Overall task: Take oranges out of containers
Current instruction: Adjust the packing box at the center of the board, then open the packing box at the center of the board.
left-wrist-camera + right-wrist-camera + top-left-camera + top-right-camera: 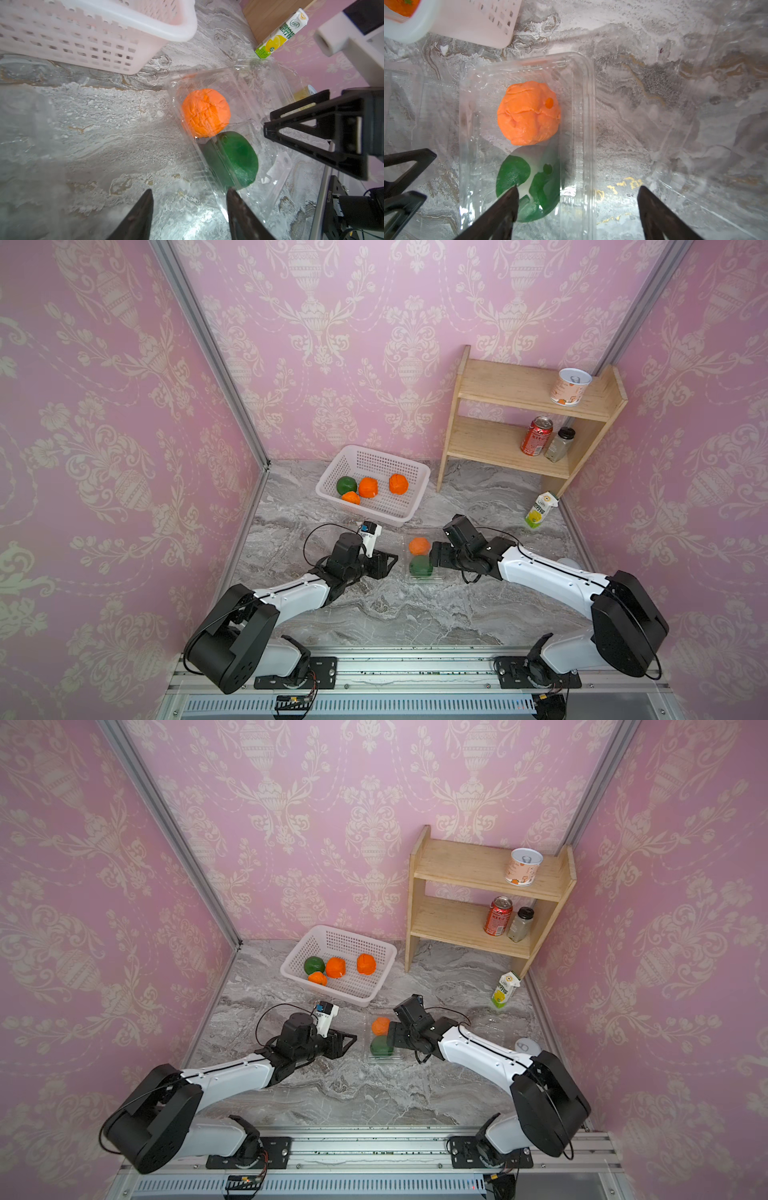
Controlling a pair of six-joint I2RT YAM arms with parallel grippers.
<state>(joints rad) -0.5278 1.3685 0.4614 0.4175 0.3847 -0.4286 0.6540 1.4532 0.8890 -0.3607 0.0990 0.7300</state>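
Note:
A clear plastic container (419, 580) lies mid-table, and an orange (419, 546) and a green orange (421, 566) sit side by side inside it under glossy plastic. My left gripper (390, 562) is just beside its left long side, jaws apart; in the left wrist view the gripper (190, 191) has bare table between its fingers and one fingertip at the container (207, 79) wall near the green fruit (234, 158). My right gripper (578, 187) is open and straddles the container's (587, 124) right long rim, one finger over the green fruit (510, 174). The orange fruit (529, 114) lies farther in.
Behind the container, a white perforated basket (374, 460) holds three orange fruits and one green one (346, 485). A wooden shelf (519, 385) at the back right carries a red can (536, 435), a jar and a tub. A juice carton (540, 510) stands near it. More clear plastic (716, 176) lies on the table.

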